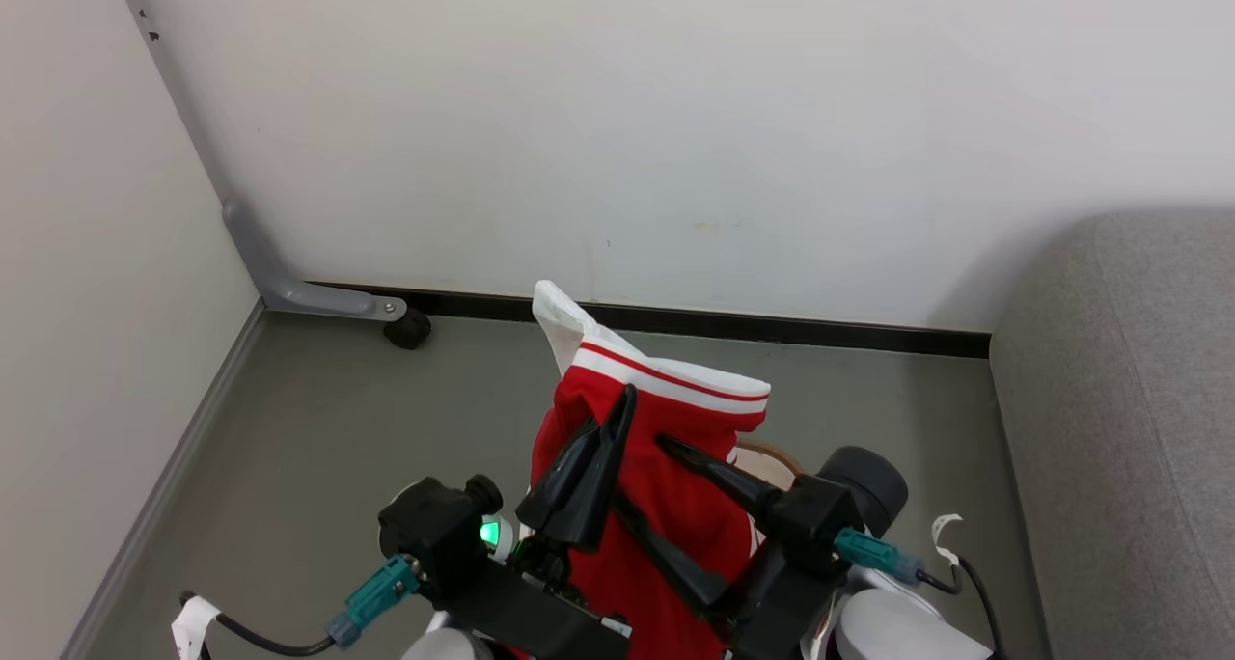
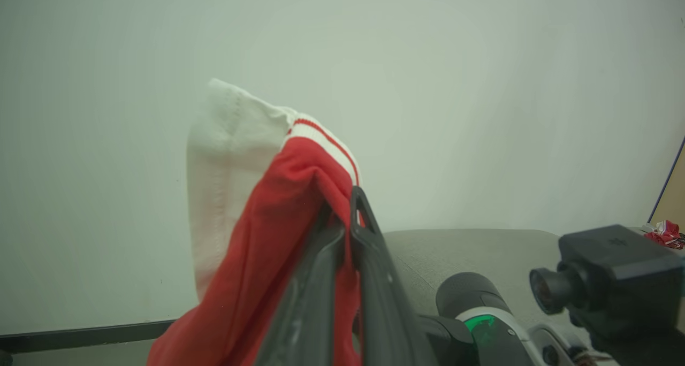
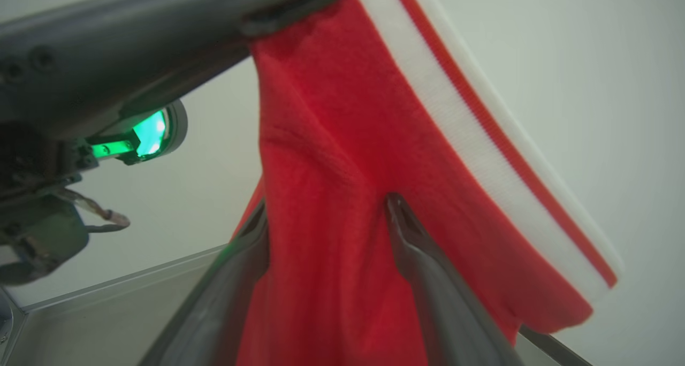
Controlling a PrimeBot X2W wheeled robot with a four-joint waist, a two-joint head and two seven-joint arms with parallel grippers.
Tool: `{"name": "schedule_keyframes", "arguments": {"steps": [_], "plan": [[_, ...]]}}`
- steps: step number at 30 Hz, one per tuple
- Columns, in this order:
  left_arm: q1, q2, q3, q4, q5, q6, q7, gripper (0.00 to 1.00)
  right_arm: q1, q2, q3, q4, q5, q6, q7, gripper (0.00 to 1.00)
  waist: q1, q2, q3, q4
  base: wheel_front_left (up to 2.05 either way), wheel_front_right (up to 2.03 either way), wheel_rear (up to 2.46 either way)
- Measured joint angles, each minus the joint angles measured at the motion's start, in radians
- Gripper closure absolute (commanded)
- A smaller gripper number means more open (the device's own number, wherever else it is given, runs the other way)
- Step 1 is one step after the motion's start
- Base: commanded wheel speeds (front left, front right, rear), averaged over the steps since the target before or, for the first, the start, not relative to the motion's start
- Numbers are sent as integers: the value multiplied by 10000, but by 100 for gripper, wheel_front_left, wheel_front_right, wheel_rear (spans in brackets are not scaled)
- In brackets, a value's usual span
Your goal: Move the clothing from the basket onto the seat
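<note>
The left gripper (image 1: 625, 399) is pinched tight on a fold of the red clothing (image 1: 695, 399). The white-and-red striped band stands above its tips and the rest hangs down below the jaws, clear of the floor (image 1: 318, 448). The right gripper (image 1: 642, 470) stands with its jaws spread wide, the hanging cloth passing between its two fingers (straddled rather than clamped, as far as the wrist view shows). A sliver of brown rim just behind the right gripper looks like the basket (image 1: 772, 455), so this piece seems to be out of it. The seat (image 1: 1110, 399) lies well off to the right of both jaws with nothing on the part in view. The carry across and the release are not yet done, and what is left in the basket is hidden.
</note>
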Motion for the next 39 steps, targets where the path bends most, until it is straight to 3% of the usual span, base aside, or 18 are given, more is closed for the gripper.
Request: {"name": "schedule_keyframes", "arguments": {"steps": [5,6,8,9,18,19,20,21,22,23,24,39], "plan": [[-105,-6,-75,-257,-88,0,61,100,-17,-176,67,380,230,0,0,0,0,0,-29,72,0,0,0],[-143,-6,-75,-316,-105,0,73,100,-7,-182,77,447,268,0,0,15,0,0,-36,84,0,0,0],[-169,-4,-79,-424,-230,0,75,100,34,-174,82,504,336,0,0,82,0,0,-49,101,0,0,0],[-169,-2,-88,-454,-288,0,82,100,41,-169,92,520,359,0,0,100,0,0,-54,106,0,0,0],[-161,54,-148,-523,-508,0,249,100,215,-132,-19,481,917,0,2,100,0,0,-63,68,0,0,0],[-156,67,-140,-522,-516,0,249,93,244,-140,-73,447,978,0,2,100,0,0,-59,57,0,0,0],[-120,105,-105,-520,-518,-2,247,93,278,-151,-174,385,1049,0,2,100,0,0,-46,30,0,0,0],[-76,161,-54,-523,-518,-2,245,55,280,-155,-182,343,1093,0,2,100,0,0,-38,7,0,0,0],[-24,201,-8,-520,-518,-2,245,47,282,-173,-194,295,1135,0,2,100,0,0,-26,-23,0,0,0],[36,259,31,-489,-516,2,245,13,291,-178,-251,247,1145,0,2,100,0,0,-13,-56,0,0,0],[94,316,42,-456,-514,4,245,0,291,-190,-309,219,1162,0,2,100,0,0,1,-91,0,0,0],[743,650,90,-125,-234,134,59,0,446,-798,-1313,6,1417,0,4,100,0,0,218,-1009,0,0,0]]}}
